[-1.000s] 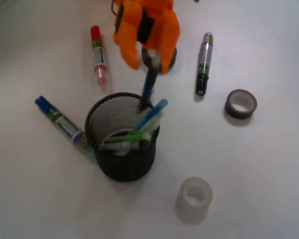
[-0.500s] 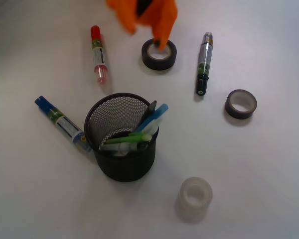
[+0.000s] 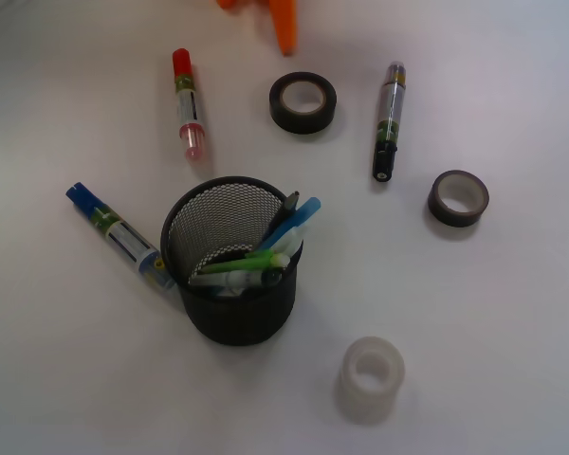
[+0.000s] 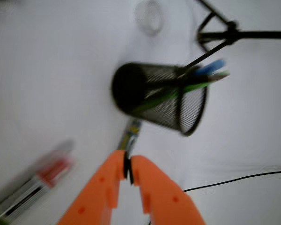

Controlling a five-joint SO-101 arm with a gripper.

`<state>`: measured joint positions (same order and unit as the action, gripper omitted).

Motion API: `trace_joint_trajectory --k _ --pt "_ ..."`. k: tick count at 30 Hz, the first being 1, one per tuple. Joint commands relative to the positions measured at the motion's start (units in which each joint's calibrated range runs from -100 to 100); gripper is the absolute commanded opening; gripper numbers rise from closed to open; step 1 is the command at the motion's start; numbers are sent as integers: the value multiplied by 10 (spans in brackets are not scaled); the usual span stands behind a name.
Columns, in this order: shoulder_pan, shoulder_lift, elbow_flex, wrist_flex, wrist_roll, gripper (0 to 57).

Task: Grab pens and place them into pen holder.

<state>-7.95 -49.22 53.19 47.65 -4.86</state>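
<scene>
Pens (image 3: 266,251) in pen holder (image 3: 232,313); gripper (image 4: 128,169) empty

5 slim pens (image 3: 266,254) aslant inside upright black mesh pen holder (image 3: 232,308); tips over rim

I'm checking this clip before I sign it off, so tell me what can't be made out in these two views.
- Hand, front view: cut off by the top edge; only orange tips show.
- Pens, front view: lower parts hidden inside the pen holder, so counting them is unsure.
- Wrist view: motion blur smears the red-capped marker and the holder's mesh.
</scene>
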Motion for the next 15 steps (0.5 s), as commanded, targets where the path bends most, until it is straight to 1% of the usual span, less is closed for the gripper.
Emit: trace_joint_trajectory --k 1,4,9,12,15 --pt "31 -87 47 123 52 6" --pt "54 -149 114 169 92 6" --pt "70 -257 262 183 72 6" --pt "68 -334 342 183 71 6" --pt "52 -415 373 212 71 6"
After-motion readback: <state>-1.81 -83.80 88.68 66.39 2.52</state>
